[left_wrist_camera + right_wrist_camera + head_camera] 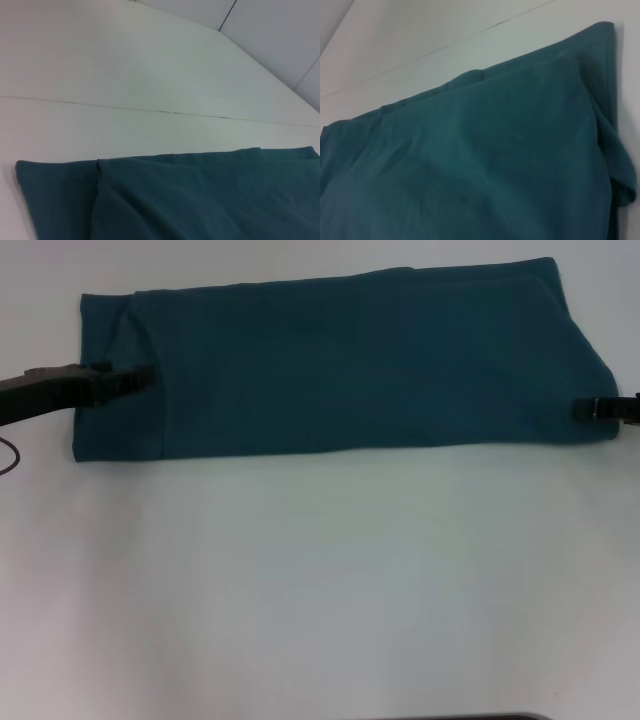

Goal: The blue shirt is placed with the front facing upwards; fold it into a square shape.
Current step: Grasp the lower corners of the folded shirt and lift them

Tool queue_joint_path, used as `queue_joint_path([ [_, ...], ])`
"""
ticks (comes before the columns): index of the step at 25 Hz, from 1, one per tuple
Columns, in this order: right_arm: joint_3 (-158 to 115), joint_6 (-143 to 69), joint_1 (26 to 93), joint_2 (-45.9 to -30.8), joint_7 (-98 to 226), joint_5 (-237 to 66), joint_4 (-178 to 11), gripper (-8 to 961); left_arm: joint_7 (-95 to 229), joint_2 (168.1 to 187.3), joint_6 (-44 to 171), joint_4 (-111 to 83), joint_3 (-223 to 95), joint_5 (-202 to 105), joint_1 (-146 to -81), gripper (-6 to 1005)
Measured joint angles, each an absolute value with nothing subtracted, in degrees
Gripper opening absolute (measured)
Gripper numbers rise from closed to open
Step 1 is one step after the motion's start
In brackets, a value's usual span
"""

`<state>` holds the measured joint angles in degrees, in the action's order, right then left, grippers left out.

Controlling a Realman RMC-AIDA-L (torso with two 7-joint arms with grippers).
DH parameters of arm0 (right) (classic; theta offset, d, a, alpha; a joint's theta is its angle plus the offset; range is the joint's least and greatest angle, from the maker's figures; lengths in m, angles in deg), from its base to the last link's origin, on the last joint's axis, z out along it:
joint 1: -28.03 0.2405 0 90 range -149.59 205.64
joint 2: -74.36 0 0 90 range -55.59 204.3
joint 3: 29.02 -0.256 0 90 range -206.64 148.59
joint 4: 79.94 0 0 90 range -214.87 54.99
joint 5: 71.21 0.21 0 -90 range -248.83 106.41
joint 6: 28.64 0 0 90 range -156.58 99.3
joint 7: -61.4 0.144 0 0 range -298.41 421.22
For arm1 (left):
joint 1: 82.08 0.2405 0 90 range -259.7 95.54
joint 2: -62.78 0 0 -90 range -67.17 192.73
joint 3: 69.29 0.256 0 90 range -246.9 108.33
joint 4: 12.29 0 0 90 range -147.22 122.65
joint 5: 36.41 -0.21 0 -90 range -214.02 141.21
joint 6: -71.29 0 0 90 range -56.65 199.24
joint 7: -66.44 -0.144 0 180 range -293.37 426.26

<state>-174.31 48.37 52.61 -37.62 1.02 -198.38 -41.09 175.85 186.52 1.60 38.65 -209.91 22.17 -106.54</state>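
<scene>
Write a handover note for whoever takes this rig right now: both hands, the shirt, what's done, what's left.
Left hand: at the left end of the dark teal-blue cotton shirt, tips over the cloth; grip unclear.
Right hand: at the shirt's right edge; grip unclear.
Shirt: lies as a long band across the far side of the white table, no lettering showing.
Done: folded lengthwise.
Left: fold the ends in to make a square.
</scene>
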Motion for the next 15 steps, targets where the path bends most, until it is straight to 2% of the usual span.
queue_joint_path([
  [7, -174.39, 48.12, 52.90, -37.77, 0.37, -198.39, -41.17, 646, 175.38, 186.52, 1.60, 38.70, -209.97, 22.13, -106.40, 722],
  [12, -174.34, 48.12, 52.90, -37.77, -0.06, -198.39, -41.18, 402, 175.25, 186.52, 2.02, 38.47, -210.13, 22.12, -106.22, 722],
  [15, -174.36, 48.03, 52.90, -37.77, -0.27, -198.38, -41.18, 153, 175.24, 186.48, 2.76, 37.48, -210.19, 22.06, -106.18, 722],
])
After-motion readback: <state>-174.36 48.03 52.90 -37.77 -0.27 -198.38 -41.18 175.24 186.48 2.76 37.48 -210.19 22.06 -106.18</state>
